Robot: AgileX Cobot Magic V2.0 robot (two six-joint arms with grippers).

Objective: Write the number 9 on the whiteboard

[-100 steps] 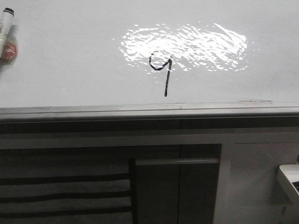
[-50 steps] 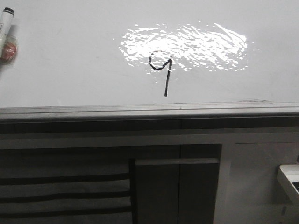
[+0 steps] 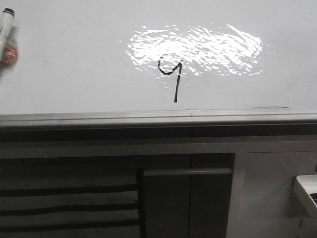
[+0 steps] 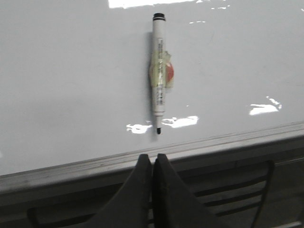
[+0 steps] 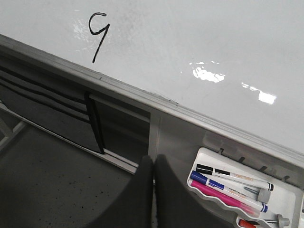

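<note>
My left gripper (image 4: 152, 164) and right gripper (image 5: 153, 166) are both closed on nothing, below the whiteboard's (image 3: 74, 74) grey lower edge. Past that edge stands the number 9 (image 3: 171, 79), mid-board under the glare; a marker (image 4: 159, 71) lies toward the left edge.

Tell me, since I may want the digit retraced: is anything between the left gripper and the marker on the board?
Nothing visible. In the left wrist view the marker rests on the whiteboard just past the grey edge strip, and the shut left gripper faces it across open space.
</note>
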